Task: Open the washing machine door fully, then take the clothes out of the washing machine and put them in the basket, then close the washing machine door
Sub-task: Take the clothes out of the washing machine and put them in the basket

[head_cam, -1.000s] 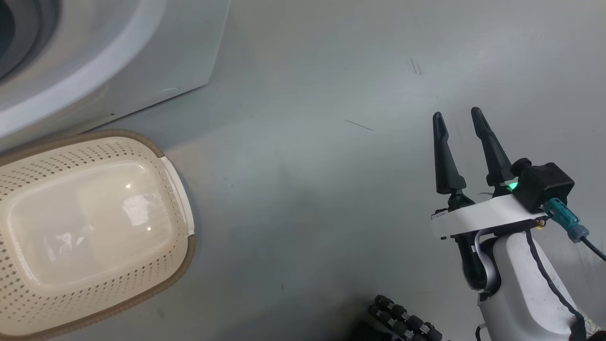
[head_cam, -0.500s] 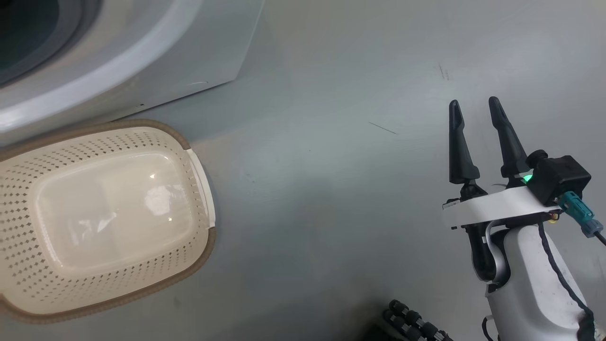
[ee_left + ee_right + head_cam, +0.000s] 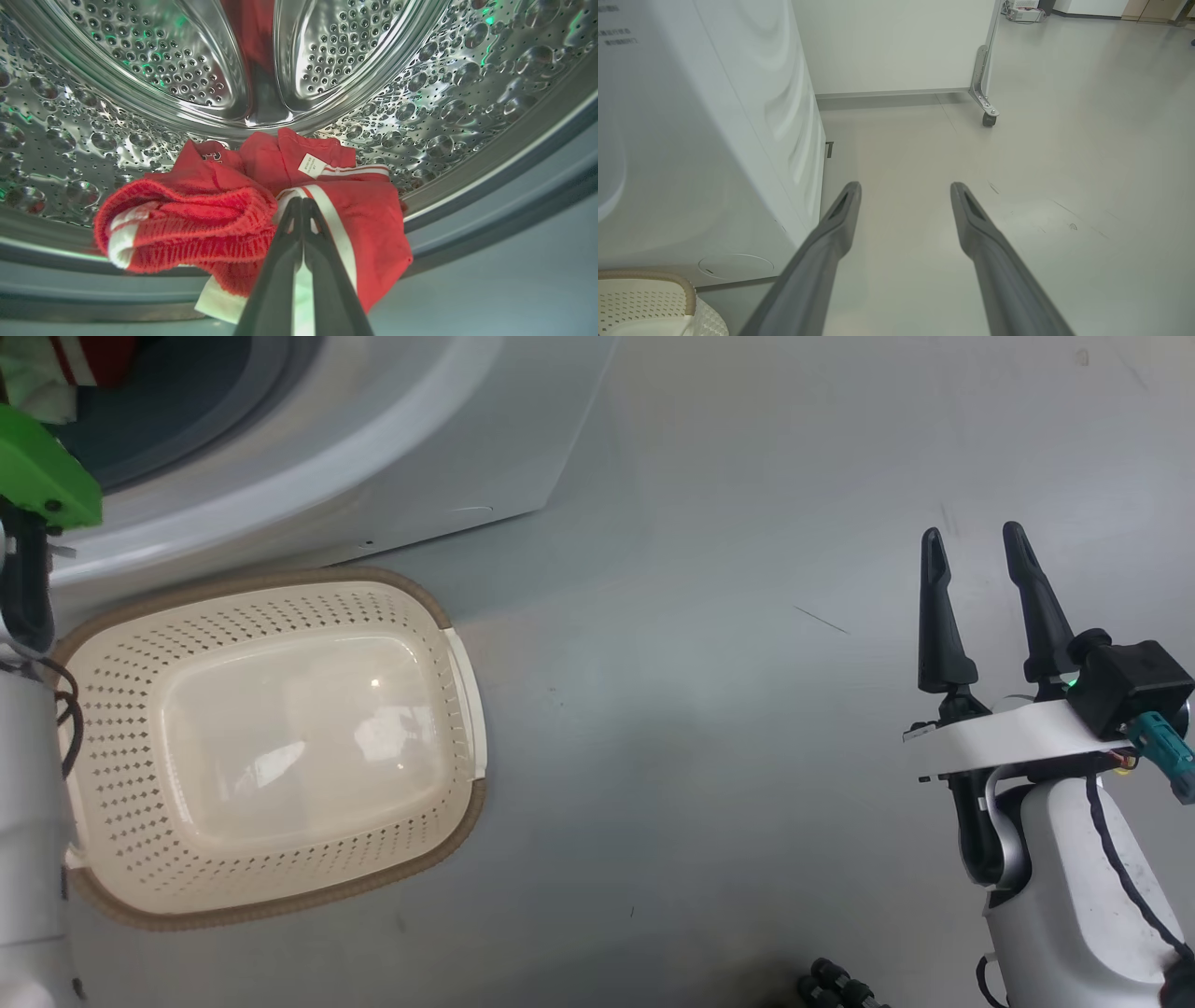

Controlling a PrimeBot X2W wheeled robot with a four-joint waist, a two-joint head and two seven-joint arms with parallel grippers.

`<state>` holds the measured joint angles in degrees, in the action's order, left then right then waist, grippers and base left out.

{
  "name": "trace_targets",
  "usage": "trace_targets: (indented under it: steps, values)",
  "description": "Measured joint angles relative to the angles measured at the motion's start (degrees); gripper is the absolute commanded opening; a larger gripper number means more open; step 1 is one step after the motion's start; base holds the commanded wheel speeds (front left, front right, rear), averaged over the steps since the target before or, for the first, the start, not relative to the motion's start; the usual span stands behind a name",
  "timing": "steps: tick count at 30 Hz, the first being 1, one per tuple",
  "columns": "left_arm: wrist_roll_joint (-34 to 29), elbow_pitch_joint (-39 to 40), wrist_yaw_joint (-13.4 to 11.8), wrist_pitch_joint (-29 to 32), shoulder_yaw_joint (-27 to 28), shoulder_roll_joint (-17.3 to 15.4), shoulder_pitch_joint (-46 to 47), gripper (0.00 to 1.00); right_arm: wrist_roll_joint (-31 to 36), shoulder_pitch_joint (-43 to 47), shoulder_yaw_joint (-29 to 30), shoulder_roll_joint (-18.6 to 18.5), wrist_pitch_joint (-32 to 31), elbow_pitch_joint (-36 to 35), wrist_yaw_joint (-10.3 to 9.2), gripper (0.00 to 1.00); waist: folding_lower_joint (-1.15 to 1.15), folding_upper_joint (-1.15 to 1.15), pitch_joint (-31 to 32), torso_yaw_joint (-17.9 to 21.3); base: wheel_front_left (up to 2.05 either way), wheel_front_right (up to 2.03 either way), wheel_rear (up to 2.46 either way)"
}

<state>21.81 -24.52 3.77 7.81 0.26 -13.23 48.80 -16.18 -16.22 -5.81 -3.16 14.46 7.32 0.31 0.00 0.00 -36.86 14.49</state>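
In the left wrist view my left gripper [image 3: 301,201] is shut on the clothes [image 3: 201,219], a red bundle with white stripes. The bundle hangs at the mouth of the steel drum of the washing machine [image 3: 140,70]. From the head, the machine's white front [image 3: 373,457] fills the upper left, with a bit of red clothes [image 3: 93,357] at its opening. My left arm [image 3: 28,803] rises along the left edge. The cream basket [image 3: 112,775] lies empty on the floor below the machine. My right gripper [image 3: 976,546] stands open over bare floor, far right. The washing machine door is out of view.
The right wrist view looks past my open right gripper [image 3: 903,191] along the machine's white side [image 3: 691,140]. A corner of the basket [image 3: 644,298] lies at the lower left. Behind stands a white panel on a caster [image 3: 987,116]. Grey floor stretches to the right.
The head camera has swung, so the basket and machine slid right in the picture, and my left arm and the red clothes came into view. The right gripper stays open.
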Motion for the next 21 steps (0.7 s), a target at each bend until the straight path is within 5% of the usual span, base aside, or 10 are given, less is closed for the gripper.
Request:
trace_targets:
  steps: [21]
  values:
    - [-3.4,4.1,-2.5,-15.8,-3.8,6.7,-18.9,0.00,2.5,4.7,2.1,-1.5,0.0,1.8,0.11,1.00,0.00,0.00,9.6,-5.9,0.00,0.00,0.00]
